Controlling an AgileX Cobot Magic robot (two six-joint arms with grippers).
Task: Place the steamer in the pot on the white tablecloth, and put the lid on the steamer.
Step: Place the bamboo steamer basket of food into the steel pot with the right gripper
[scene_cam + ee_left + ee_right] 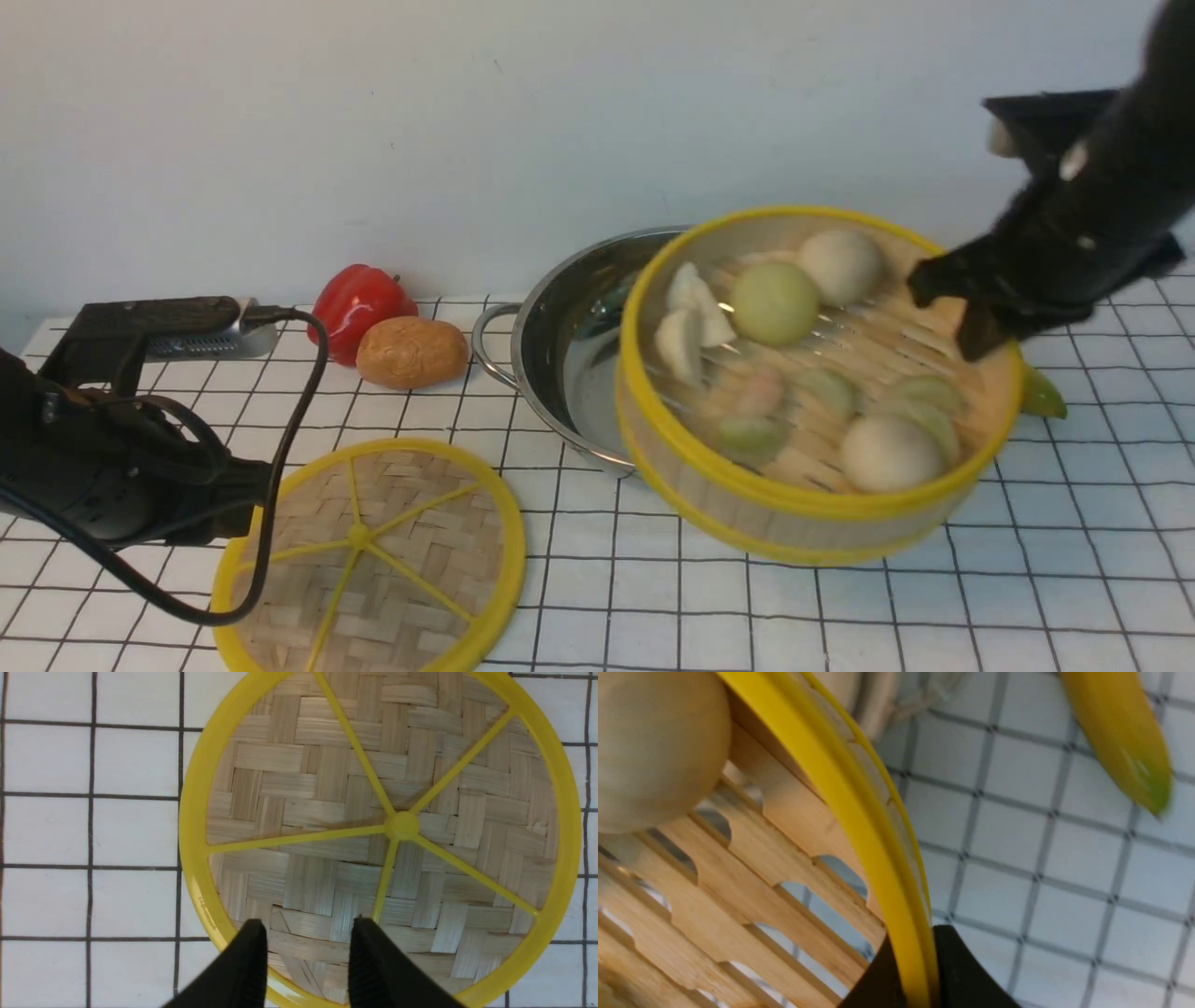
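The right gripper [952, 313] is clenched on the far right rim of the steamer [747, 509], one finger inside and one outside the yellow band, and the basket hangs tilted, its near side dipping toward the white tablecloth [840, 616]. It is not in the pot [551, 336] yet. From the front it overlaps the pot's right, near edge, with the shiny pan lying just to its left and farther back. The buns [773, 301] and dumplings sit loose on the slatted floor, so this is the delicate bit. The basket wants levelling first, or the load will probably slide to the low side. Then it needs to travel left and away until it is centred over the pot, and come down flat so the rim does not catch, since it looks only slightly narrower than the pan. A one-sided pinch on a loaded basket could twist, so slow and steady seems right. On the near left, the lid [373, 560] lies flat on the cloth, and the left gripper [308, 933] hovers over its edge with jaws apart, holding nothing, ready for its turn.
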